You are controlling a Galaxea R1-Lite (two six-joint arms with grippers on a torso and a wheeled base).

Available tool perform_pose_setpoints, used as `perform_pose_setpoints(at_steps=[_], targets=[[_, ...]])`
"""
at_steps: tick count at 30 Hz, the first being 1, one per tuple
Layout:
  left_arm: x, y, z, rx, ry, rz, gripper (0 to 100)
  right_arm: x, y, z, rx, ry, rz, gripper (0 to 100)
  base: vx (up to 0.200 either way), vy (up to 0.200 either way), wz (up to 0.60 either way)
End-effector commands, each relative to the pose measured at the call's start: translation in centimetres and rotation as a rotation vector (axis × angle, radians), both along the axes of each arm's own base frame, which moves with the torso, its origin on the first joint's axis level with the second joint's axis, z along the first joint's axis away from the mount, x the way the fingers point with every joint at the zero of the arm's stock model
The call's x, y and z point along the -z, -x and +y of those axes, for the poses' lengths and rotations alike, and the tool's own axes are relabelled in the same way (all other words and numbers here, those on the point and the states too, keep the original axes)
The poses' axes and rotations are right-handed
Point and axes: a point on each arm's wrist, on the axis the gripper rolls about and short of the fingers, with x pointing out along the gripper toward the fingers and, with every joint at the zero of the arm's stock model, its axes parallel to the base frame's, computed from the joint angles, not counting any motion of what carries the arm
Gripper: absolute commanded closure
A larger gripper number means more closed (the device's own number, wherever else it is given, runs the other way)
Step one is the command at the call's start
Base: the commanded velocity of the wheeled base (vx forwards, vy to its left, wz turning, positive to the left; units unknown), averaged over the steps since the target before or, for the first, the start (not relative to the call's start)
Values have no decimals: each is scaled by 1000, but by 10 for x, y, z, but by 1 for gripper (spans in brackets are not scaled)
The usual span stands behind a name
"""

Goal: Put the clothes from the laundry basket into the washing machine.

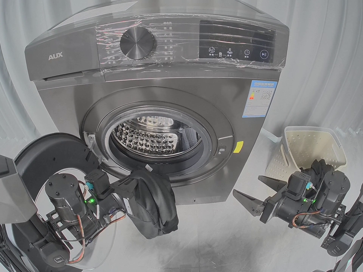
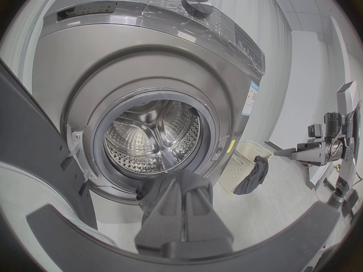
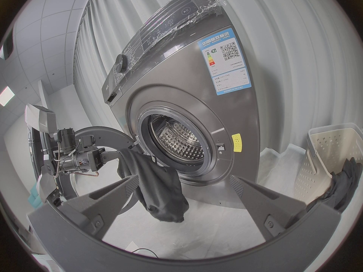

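- One black garment hangs from my left gripper, jaws clamped on it, just below the open drum of the washing machine.
- My right gripper hovers beside the laundry basket, jaws spread and empty.
- More dark clothes drape over the basket's rim.
- The washer's door stands swung open on my left.

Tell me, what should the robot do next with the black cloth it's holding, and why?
Probably move the left gripper forward and up into the drum. It is shut on the black cloth, which hangs just outside the machine, below the opening, and the door stands wide open, so nothing seems to block the way in.
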Motion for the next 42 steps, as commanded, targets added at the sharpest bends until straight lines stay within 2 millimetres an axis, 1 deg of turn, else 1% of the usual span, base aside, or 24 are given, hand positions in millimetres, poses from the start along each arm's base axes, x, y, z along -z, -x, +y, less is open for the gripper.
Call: perform_pose_setpoints(at_steps=[1, 3, 11, 15, 16, 18, 20, 21, 24, 25, 26, 29, 34, 42], targets=[[2, 0, 0, 0, -5, 9, 100, 0, 0, 0, 0, -1, -1, 0, 200, 0, 0], [2, 0, -1, 2, -3, 6, 100, -1, 0, 0, 0, -2, -2, 0, 200, 0, 0], [1, -1, -2, 3, 0, 1, 100, 0, 0, 0, -2, 1, 1, 0, 0, 0, 0], [-4, -3, -8, 17, 13, -22, 100, -2, 1, 1, -3, -4, -8, 0, 0, 0, 0], [-4, -6, -10, 19, 16, -29, 100, -2, 0, 2, -2, -5, -12, 0, 0, 0, 0], [3, -17, -17, 15, 1, -24, 100, -2, 1, 1, -3, -5, -10, 0, 0, 0, 0], [6, -22, -21, 12, -1, -22, 100, -2, 1, 1, -3, -4, -8, 0, 0, 0, 0], [11, -29, -25, 11, -8, -15, 100, -2, 1, 1, -3, -5, -10, 0, 0, 0, 0], [15, -33, -28, 19, -11, -12, 100, -3, 0, 1, -3, -7, -12, 0, 0, 0, 0], [18, -39, -33, 22, -11, -11, 100, -2, 1, 2, -5, -6, -11, 0, 0, 0, 0], [19, -40, -34, 22, -9, -12, 100, -2, 1, 1, -3, -5, -10, 0, 0, 0, 0], [16, -62, -45, 3, 41, -48, 100, -1, 1, 1, -7, -2, -8, 0, 0, 0, 0], [22, -85, -60, -10, 113, -55, 100, -1, 4, 5, -23, -4, -6, 0, 0, 0, 0], [36, -113, -74, -70, 148, -78, 100, -1, 6, 7, -35, -3, -3, 0, 0, 0, 0]])
